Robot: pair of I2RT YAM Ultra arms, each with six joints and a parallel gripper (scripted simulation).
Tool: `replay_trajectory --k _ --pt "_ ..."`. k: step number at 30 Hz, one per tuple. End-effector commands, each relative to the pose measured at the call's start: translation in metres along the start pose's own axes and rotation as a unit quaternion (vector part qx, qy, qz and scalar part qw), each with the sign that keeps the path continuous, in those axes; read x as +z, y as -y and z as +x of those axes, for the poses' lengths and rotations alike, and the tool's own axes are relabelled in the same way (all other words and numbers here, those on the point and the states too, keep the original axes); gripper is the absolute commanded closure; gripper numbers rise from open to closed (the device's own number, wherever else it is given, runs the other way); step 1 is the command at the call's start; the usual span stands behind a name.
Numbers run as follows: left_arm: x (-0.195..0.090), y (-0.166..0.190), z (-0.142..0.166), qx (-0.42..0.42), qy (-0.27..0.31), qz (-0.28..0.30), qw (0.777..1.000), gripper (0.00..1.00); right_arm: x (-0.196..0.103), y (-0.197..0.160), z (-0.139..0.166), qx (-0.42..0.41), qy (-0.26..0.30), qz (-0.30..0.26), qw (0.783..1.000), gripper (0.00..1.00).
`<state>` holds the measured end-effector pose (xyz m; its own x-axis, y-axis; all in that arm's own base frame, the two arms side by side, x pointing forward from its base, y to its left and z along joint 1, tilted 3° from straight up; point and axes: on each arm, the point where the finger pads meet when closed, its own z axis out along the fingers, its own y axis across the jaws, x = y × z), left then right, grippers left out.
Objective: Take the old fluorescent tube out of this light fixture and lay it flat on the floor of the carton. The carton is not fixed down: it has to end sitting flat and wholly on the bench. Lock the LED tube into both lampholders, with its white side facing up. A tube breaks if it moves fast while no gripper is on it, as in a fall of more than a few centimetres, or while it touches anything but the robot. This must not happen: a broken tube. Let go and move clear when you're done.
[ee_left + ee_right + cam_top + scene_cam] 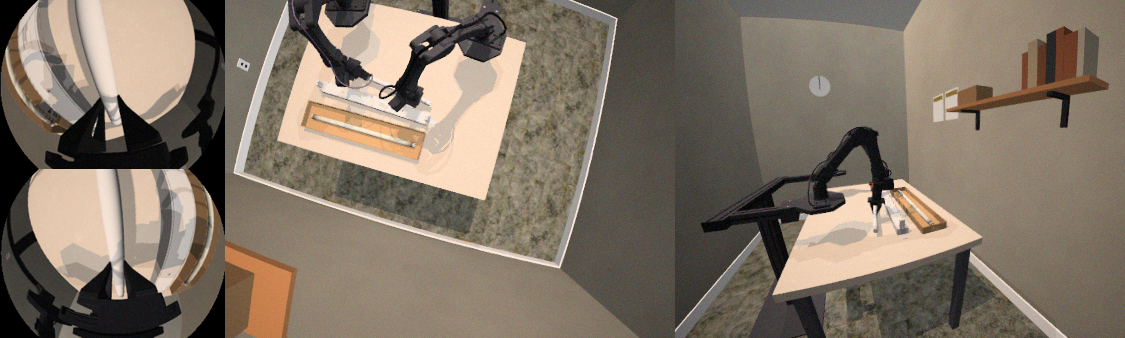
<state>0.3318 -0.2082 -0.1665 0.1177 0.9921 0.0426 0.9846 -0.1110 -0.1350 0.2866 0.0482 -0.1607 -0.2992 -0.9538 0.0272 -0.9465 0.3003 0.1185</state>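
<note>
The white LED tube [426, 103] [875, 222] [92, 45] [110, 214] lies along the bench side of the fixture, low over the bench; its exact height cannot be told. My left gripper [413, 98] [109, 98] is shut on it near one end. My right gripper [367, 77] [876, 205] [117, 262] is shut on it near the other end. A pale side faces up. The white light fixture [375, 104] [893, 212] shows no tube in it. The old fluorescent tube [364, 130] [916, 207] [210, 218] lies lengthwise inside the carton [410, 153] [935, 227].
The carton stands on the bench [465, 165] [825, 270], beyond the fixture from the arm bases and close beside it. Both arms reach in from the base side. A wall shelf [1025, 98] with books and a box is beyond the bench.
</note>
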Motion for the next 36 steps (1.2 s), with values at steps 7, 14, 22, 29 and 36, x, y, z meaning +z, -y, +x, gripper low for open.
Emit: replay_trajectory --k 7,14,22,29,36 --pt "-0.0101 -0.0076 -0.0065 0.004 0.002 -0.050 0.999 0.89 -0.0095 0.0112 -0.0061 0.000 0.006 0.056 0.998 0.89" --pt "-0.0093 -0.0010 -0.0041 0.011 -0.001 -0.058 0.998 0.89 -0.0093 0.0060 -0.0043 -0.001 0.003 0.066 0.998 0.89" --pt "-0.0096 -0.0057 -0.0056 0.003 0.001 -0.083 0.997 0.89 -0.0093 0.0096 -0.0053 0.001 0.005 0.090 0.996 0.89" --pt "-0.0099 -0.0068 -0.0055 0.002 0.001 -0.108 0.994 0.89 -0.0097 0.0107 -0.0055 0.002 0.005 0.115 0.993 0.89" --pt "-0.0092 -0.0038 -0.0057 0.005 -0.001 -0.115 0.993 0.89 -0.0098 0.0086 -0.0056 0.000 0.004 0.123 0.992 0.89"
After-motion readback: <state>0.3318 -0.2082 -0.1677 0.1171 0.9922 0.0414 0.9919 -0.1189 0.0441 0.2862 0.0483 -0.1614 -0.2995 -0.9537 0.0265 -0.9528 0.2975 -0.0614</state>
